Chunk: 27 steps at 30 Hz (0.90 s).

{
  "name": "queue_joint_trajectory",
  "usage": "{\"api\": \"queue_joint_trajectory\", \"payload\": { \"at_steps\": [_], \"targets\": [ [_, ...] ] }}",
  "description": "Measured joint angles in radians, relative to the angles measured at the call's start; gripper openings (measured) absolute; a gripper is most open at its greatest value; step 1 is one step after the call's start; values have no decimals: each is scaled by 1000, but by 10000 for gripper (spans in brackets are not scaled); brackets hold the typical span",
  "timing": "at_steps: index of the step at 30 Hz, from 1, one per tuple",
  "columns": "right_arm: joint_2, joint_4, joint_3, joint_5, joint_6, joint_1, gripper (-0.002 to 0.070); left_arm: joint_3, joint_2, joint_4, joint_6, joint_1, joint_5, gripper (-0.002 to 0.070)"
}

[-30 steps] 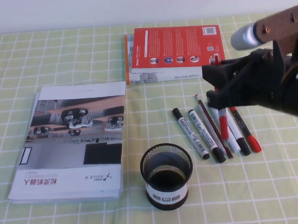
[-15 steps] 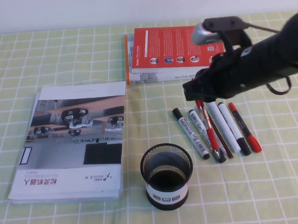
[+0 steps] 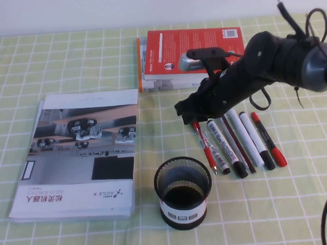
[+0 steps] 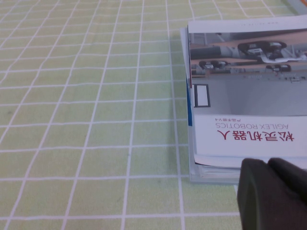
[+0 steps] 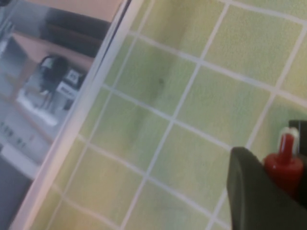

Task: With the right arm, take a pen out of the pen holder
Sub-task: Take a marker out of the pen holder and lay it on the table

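Green checked cloth is covering the tabletop [image 3: 67, 61], and the right arm is reaching in from the right edge of the high view towards the middle of the frame. Its right tool [image 3: 186, 111] is hanging just above the cloth at centre frame, below the red book [image 3: 192, 49] lying at upper centre, and it is clenching the upper end of a red pen [image 3: 204, 146]. That pen is slanting down and to the right from the tool, crossing over the leftmost marker in the row of pens [image 3: 246, 140] lying side by side at centre right, and its tip is pointing just beside the right rim of the pen holder [image 3: 182, 212]. Whether the tip is touching the cloth is not showing. The black mesh pen holder is standing upright at lower centre, outside the pen's line, with no pen showing inside it. In the right wrist view, the red end of the pen [image 5: 284, 165] is sitting against a dark finger [image 5: 249, 191] in the lower right corner. A grey magazine [image 3: 83, 154] is lying flat in the left half of the high view. The left tool [image 4: 267, 165] is hovering in the lower right of the left wrist view, over the near corner of that magazine, its two dark fingers [image 4: 254, 191] pressing together with no gap between them and gripping nothing.
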Motion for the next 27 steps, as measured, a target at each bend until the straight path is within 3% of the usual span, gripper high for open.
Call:
{"api": "queue_joint_trajectory", "payload": {
  "at_steps": [15,22,27],
  "targets": [
    [77,2,-27,-42,3,5,62,0,0,0,0,0,0,-5],
    [77,-9,-27,-57,3,5,211,0,0,0,0,0,0,-5],
    [72,-103,-24,-57,91,12,263,0,0,0,0,0,0,-5]
  ]
}}
